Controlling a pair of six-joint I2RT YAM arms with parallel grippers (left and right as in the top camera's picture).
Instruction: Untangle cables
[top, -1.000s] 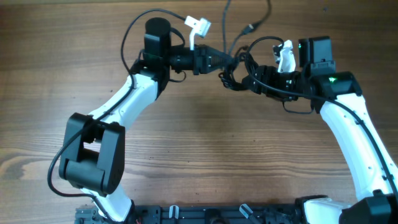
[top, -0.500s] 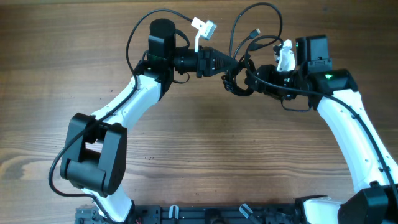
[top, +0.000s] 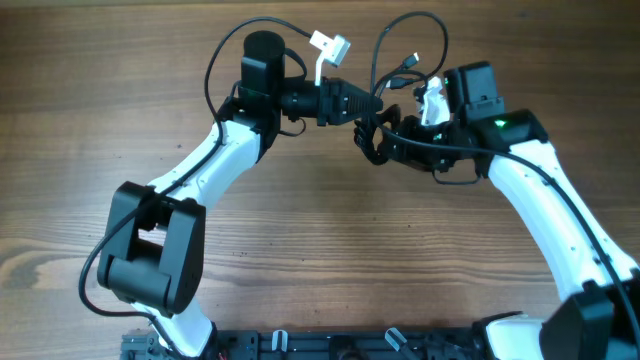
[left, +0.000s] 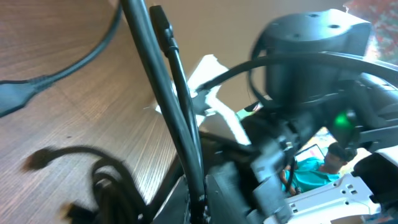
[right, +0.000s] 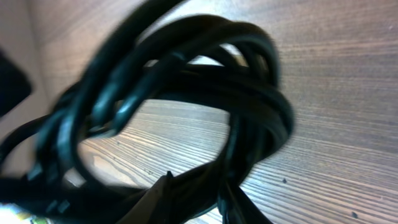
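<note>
Cables (top: 377, 132) hung far-centre above table (top: 300, 240), a small coil btwn both grippers, one loop arching toward far edge. L gripper (top: 362, 104) was clamped shut on a cord at coil's left. R gripper (top: 388, 143) was against coil's right; gripping or not, couldn't tell. Cords looked light, limp, smooth, prob. springy. Best taken by one strand near a plug (top: 405, 63), not the knot.

Likely a robotics lab: 2 white robot arms (top: 205, 165) over a wooden table (top: 330, 260).
</note>
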